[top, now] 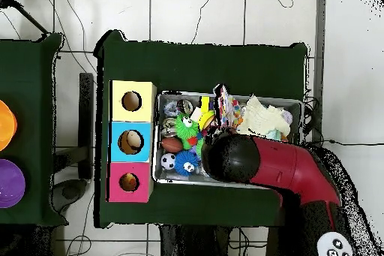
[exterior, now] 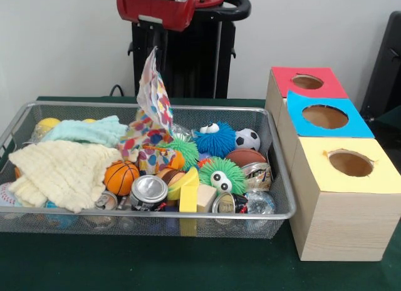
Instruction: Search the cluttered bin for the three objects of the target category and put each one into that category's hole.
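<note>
The gripper is together on the cloth's tip, though its fingers are hard to make out: the front view shows only the red arm [exterior: 156, 6] at the top edge, and from overhead the arm's dark rounded end [top: 232, 157] covers whatever hangs beneath it. Below the arm in the front view, a thin multicoloured dotted cloth [exterior: 153, 97] stands drawn up to a point above the bin, its upper tip held in the gripper. The wire-mesh bin [exterior: 37, 107] sits on the green worktop [exterior: 125, 266], shallow, with a thick silver rim. At its left end lies a cream waffle-textured cloth [exterior: 62, 172], crumpled and soft, and behind it a mint green cloth [exterior: 88, 131] of the same crinkly weave. Just beside them rest a small orange basketball [exterior: 121, 177] and a crushed drink can [exterior: 149, 191]. Further right come a yellow foam wedge [exterior: 188, 189], a green spiky ball with eyes [exterior: 220, 174], a blue spiky ball [exterior: 215, 139] and a small football [exterior: 247, 139]. Right of the bin stand three pale wooden boxes touching in a row; the farthest carries the red-topped hole [exterior: 307, 82], then the blue-topped hole [exterior: 324, 116], and nearest the yellow-topped hole [exterior: 350, 163].
</note>
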You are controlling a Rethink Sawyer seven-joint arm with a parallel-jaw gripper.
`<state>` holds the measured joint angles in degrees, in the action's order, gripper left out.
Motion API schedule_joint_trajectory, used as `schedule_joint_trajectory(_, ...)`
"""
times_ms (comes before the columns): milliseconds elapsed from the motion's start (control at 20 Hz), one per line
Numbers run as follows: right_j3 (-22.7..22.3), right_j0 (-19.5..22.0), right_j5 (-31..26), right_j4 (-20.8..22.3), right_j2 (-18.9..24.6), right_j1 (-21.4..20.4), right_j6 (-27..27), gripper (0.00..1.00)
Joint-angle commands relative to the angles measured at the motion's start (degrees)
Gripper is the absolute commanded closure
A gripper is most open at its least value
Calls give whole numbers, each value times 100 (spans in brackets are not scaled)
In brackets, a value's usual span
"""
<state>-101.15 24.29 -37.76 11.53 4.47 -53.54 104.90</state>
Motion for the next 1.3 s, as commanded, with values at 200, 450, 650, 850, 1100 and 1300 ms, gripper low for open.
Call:
schedule_joint_trajectory(200, -545, 269, -1007, 31, 625, -310, -951, 100)
schedule_joint_trajectory(450, -992, 328, -668, 76, 610, -457, -833, 100)
schedule_joint_trajectory(650, -1167, 399, -512, 80, 652, -467, -805, 100)
schedule_joint_trajectory(850, -1206, 459, -429, 122, 729, -426, -753, 0)
schedule_joint_trajectory(1100, -1058, 418, -510, 220, 761, -398, -776, 0)
schedule_joint_trajectory(1300, -990, 374, -426, 254, 755, -194, -592, 0)
